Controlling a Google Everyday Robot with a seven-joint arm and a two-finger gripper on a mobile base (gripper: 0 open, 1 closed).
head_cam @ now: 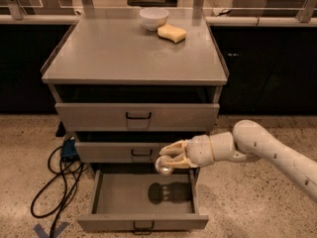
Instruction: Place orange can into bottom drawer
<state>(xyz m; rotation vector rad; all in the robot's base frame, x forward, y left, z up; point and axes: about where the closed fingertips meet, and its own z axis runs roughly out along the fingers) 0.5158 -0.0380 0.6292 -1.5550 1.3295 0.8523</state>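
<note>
Orange can [164, 166] apparently horizontal, silver end toward camera; gripper [167, 161] jaws clenched on it above open bottom drawer [114, 223].

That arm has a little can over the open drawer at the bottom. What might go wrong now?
The gripper holds the orange can in the air above the bottom drawer; released from there, it would likely drop and might bounce or roll. The gripper hangs close to the middle drawer front, so a lift might knock it. The can's shadow lies near the middle of the bottom drawer's floor, but drifting far right might clip the drawer's right wall.
</note>
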